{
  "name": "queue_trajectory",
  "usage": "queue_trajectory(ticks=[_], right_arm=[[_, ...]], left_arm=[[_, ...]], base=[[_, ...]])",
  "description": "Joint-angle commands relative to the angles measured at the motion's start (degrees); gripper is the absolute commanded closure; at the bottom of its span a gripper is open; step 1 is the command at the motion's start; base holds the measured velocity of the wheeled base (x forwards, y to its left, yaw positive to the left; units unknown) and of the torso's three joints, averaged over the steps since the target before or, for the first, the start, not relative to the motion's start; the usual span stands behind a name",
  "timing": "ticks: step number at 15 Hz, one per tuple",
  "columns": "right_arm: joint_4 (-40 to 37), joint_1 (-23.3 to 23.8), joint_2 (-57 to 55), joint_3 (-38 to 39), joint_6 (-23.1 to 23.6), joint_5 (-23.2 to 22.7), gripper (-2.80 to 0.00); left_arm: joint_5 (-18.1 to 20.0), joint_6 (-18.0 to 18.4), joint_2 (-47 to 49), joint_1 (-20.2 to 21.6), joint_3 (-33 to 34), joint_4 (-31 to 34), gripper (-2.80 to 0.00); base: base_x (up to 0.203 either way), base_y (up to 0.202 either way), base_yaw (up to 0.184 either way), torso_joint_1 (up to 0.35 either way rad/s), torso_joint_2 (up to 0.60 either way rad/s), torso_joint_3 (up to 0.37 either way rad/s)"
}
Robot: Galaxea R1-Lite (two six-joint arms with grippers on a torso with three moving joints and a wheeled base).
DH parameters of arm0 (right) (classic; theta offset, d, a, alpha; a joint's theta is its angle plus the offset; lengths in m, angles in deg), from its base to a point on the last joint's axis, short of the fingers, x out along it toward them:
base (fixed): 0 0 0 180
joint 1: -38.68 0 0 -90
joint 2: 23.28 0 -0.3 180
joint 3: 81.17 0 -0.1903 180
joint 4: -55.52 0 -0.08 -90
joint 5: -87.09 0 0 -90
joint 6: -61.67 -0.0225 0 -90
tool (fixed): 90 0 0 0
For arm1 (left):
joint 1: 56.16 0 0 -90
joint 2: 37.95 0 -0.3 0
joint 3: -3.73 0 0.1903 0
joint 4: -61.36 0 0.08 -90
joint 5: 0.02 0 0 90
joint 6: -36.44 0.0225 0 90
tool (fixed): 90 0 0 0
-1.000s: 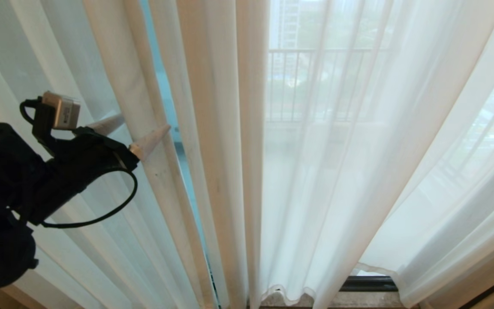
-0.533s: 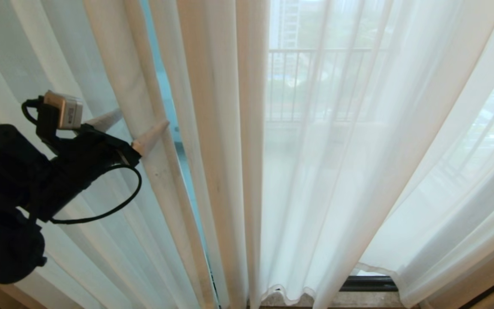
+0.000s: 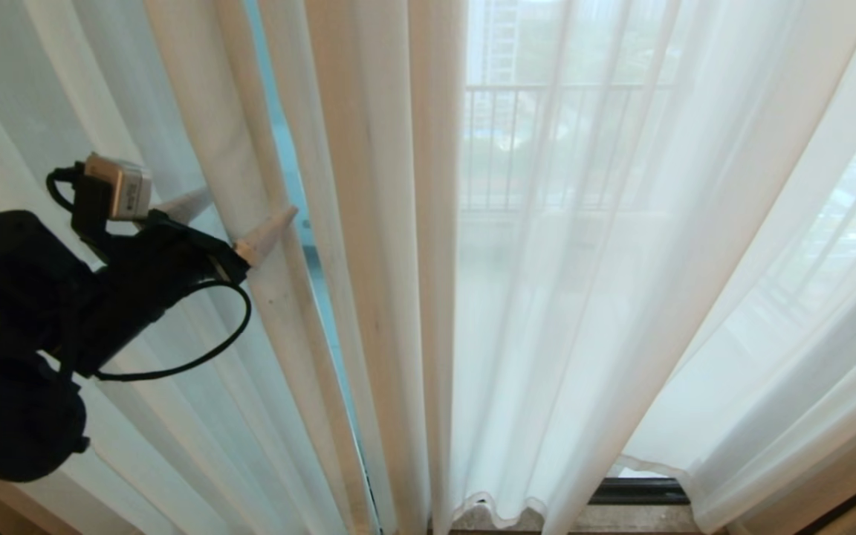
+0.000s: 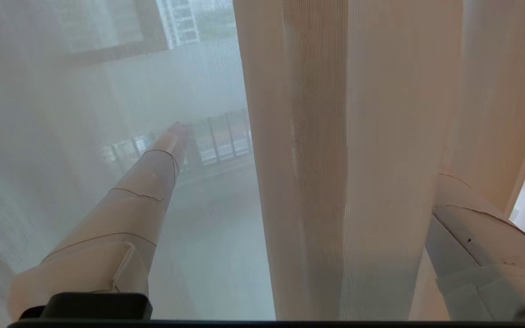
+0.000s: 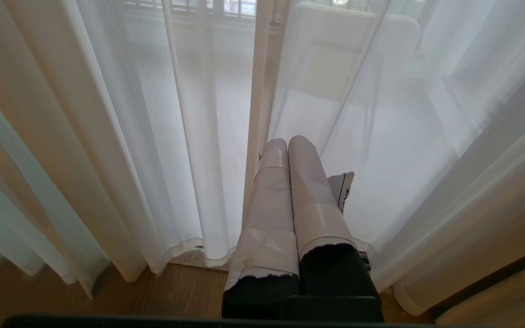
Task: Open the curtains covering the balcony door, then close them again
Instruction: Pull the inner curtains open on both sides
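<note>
Hung across the whole head view: the curtains (image 3: 562,297), sheer white, long axis running top to floor, folds fanning outward toward the top of the view and converging at the wavy hem near the floor. Gathered into thick, denser folds left of centre, with a narrow slit of bluish glass showing between 2 of those folds. Seen faintly through the fabric on the right: a balcony railing (image 3: 547,141) and buildings beyond. Visible under the hem at the bottom: a dark strip of the balcony door (image 3: 640,490) frame on a pale sill.

Raised at the left of the head view: the left hand (image 3: 238,221), pointing toward the curtains, spread wide, with 1 gathered fold standing between its 2 tapered fingers (image 3: 264,232). Not clamped on the fabric; 1 finger in front of the fold, the other behind sheer cloth, confirmed in the left wrist view, where the fold (image 4: 335,182) rose between the left hand (image 4: 317,191) fingers.

Held low in the right wrist view: the right hand (image 5: 287,150), fully closed, fingers pressed together, gripping nothing, pointing at the curtains (image 5: 107,136) just above a wooden floor (image 5: 162,291).
</note>
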Motion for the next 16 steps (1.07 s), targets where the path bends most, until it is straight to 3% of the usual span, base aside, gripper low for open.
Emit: queue_trajectory(ticks=[1, 11, 12, 16], right_arm=[[0.0, 0.0, -0.1, 0.0, 0.1, 0.0, 0.0], [0.0, 0.0, -0.1, 0.0, 0.0, 0.0, 0.0], [0.0, 0.0, -0.1, 0.0, 0.0, 0.0, 0.0], [0.0, 0.0, -0.1, 0.0, 0.0, 0.0, 0.0]], left_arm=[[0.1, 0.1, 0.7, 0.1, -1.0, -0.5, -2.8], [-2.0, 0.4, 3.6, -0.1, -6.0, -0.5, -2.8], [-2.0, 0.6, 3.6, -0.1, -6.0, -0.5, 0.0], [-3.3, 0.7, 3.4, -0.3, -5.4, -0.6, 0.0]], base=[[0.0, 0.0, 0.0, 0.0, 0.0, 0.0], [0.0, 0.0, 0.0, 0.0, 0.0, 0.0], [0.0, 0.0, 0.0, 0.0, 0.0, 0.0], [0.0, 0.0, 0.0, 0.0, 0.0, 0.0]])
